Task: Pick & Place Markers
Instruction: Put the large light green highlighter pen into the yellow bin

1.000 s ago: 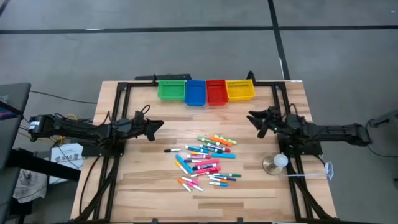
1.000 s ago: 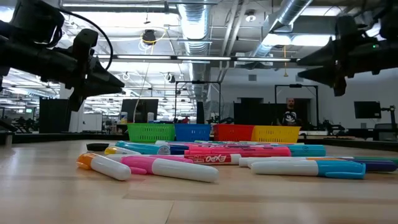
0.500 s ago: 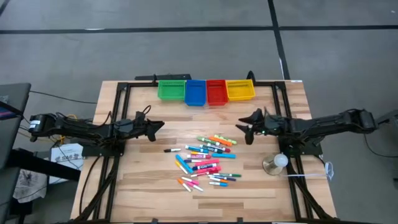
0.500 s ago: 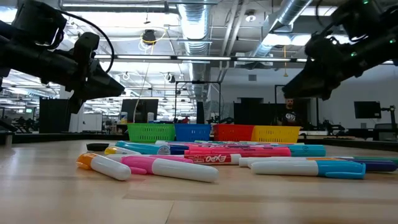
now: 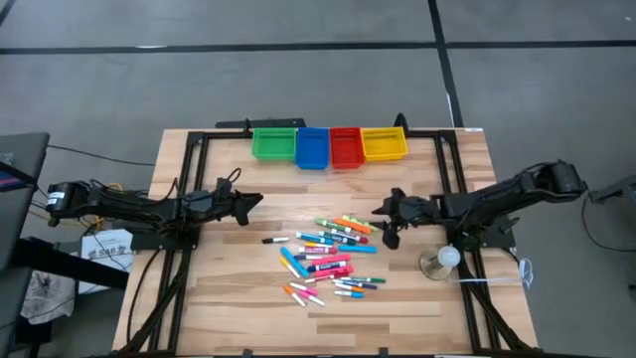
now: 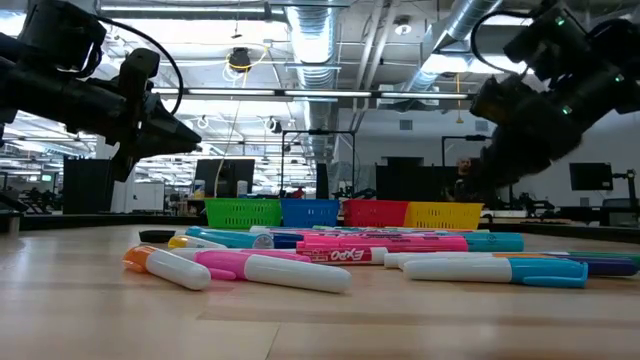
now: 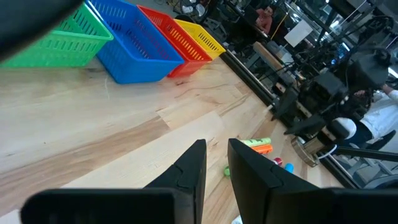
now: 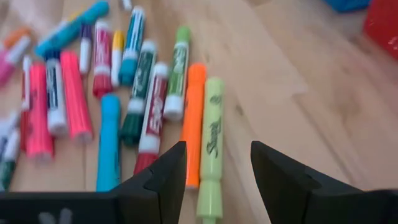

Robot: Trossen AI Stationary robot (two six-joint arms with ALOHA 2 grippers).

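The markers (image 5: 328, 254) lie in a loose pile at the table's middle, flat on the wood; the low view shows them too (image 6: 330, 258). My right gripper (image 5: 384, 223) hangs open just above the pile's right edge, tipped downward. In the right wrist view (image 8: 217, 155) its fingers stand above and either side of an orange marker (image 8: 194, 118) and a pale green one (image 8: 212, 124), touching neither. My left gripper (image 5: 254, 202) waits left of the pile, above the table, with a narrow gap between its fingers (image 7: 216, 155) and nothing in it.
Four small bins stand in a row at the far edge: green (image 5: 273, 144), blue (image 5: 312, 147), red (image 5: 345, 147), yellow (image 5: 385, 144). A round metal base with a white ball (image 5: 440, 261) sits at the right, near my right arm. Bare wood lies between pile and bins.
My right gripper has swung from beside the right rail toward the table's left and near edge and down, up to the marker pile. It has tipped nose-down and rolled on the way. The markers have not moved.
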